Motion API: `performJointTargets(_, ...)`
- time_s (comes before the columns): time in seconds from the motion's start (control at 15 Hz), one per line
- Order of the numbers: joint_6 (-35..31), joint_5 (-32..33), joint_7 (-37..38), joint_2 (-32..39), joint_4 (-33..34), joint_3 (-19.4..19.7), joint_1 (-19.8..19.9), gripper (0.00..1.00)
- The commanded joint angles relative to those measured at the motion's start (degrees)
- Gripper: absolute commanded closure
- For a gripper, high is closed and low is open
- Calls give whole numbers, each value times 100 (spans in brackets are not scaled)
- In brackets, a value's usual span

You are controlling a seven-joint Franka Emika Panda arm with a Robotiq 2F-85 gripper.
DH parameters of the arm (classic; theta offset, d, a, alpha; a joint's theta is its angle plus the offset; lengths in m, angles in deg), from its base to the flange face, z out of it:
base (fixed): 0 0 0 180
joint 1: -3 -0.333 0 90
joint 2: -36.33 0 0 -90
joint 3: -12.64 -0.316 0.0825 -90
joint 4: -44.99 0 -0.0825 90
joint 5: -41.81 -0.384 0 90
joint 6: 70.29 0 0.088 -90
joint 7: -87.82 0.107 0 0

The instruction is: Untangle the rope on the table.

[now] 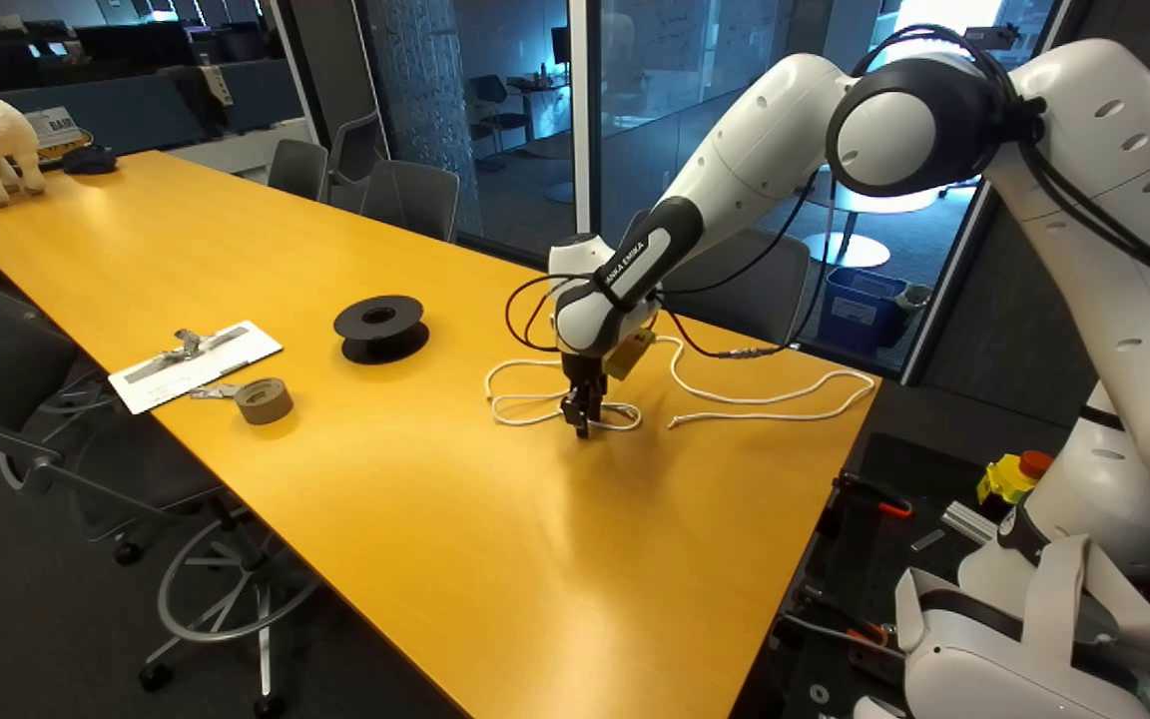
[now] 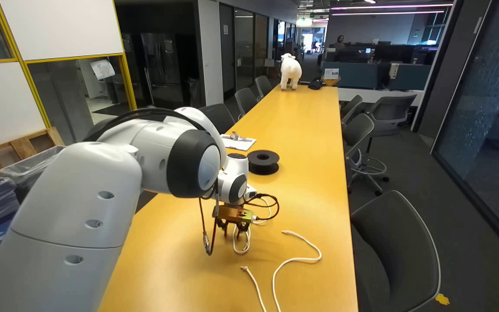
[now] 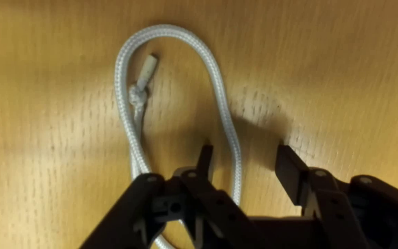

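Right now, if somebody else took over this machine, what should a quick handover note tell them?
Gripper: open, low over the table, one strand of rope between its fingers, not pinched.
Rope: loops beneath and beside the gripper, with a small knot near an end; another stretch lies apart on the table.
Done: that stretch lies drawn out, clear of the loops.
Left: the loops need opening; closing on the strand looks like the likely next step.

The thin off-white rope lies on the glossy yellow-orange tabletop, partly looped, partly in loose curves, knotted close to one end.
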Motion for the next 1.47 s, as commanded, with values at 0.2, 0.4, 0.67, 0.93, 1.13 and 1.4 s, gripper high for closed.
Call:
performJointTargets(0.2, -99, -127, -158, -24, -4, -110, 90, 91)
performJointTargets(0.4, -93, -129, -176, -30, 0, -118, 99, 93)
performJointTargets(0.67, 15, -164, -489, -124, 8, -282, 174, 89)
performJointTargets(0.93, 31, -155, -1000, -386, -82, -570, 235, 91)
performJointTargets(1.13, 38, -181, -1396, -653, -167, -792, 285, 91)
performJointTargets(1.4, -4, -265, -1759, -1128, -288, -977, 336, 92)
